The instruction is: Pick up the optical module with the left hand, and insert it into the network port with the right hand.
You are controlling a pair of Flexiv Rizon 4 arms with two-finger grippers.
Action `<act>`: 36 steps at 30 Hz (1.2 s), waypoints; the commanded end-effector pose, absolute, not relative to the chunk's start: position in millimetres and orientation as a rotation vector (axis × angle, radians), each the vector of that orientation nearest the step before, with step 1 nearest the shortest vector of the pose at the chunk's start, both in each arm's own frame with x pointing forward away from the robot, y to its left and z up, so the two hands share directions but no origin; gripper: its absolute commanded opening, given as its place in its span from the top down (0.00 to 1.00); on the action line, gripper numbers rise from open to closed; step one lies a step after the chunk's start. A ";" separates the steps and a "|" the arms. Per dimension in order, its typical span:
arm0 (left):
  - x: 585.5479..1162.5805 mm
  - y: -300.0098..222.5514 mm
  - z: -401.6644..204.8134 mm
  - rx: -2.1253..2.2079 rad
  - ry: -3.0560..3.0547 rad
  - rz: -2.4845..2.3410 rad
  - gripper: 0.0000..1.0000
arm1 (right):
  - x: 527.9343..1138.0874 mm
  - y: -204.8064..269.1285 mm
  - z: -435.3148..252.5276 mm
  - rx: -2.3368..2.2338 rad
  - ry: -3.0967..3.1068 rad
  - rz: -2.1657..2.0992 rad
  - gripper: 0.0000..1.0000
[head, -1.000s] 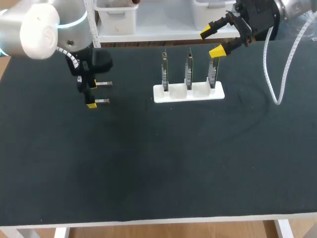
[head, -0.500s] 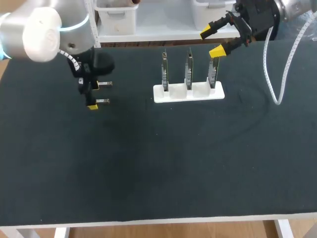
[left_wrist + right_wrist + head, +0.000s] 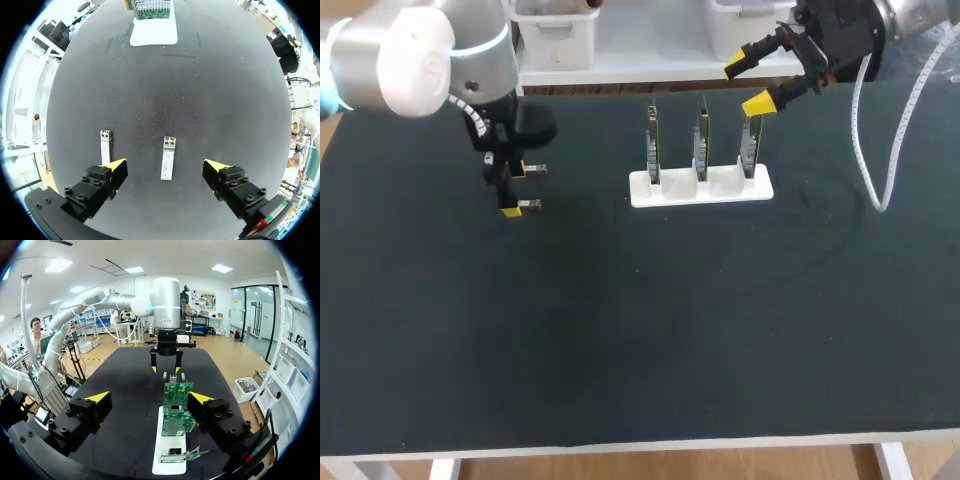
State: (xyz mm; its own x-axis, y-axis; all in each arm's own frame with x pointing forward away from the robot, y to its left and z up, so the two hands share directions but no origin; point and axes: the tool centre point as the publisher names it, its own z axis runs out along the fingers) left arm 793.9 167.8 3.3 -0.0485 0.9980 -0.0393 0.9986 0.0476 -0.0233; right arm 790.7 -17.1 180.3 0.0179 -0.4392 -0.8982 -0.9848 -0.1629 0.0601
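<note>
Pointing straight down at upper left, the left gripper [image 3: 514, 190], spread wide, straddles one module [image 3: 168, 157]; a second module [image 3: 105, 145] lies beside. The right gripper [image 3: 748, 84], also spread, hovers upper right by the boards [image 3: 701, 145].

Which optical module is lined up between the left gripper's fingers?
The optical module centred between the fingers of the open left gripper; the other module lies aside, ahead of one fingertip.
</note>
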 end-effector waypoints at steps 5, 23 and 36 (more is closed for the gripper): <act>795.1 165.8 3.8 2.158 2.270 -0.067 0.00 | 789.3 -17.1 180.8 -1.667 1.471 1.102 0.00; 794.3 171.1 -0.6 2.171 2.315 -0.021 0.00 | 789.3 -17.1 180.8 -1.667 1.471 1.102 0.00; 790.7 176.8 -9.2 2.156 2.336 -0.044 0.00 | 789.3 -17.1 180.8 -1.667 1.471 1.102 0.00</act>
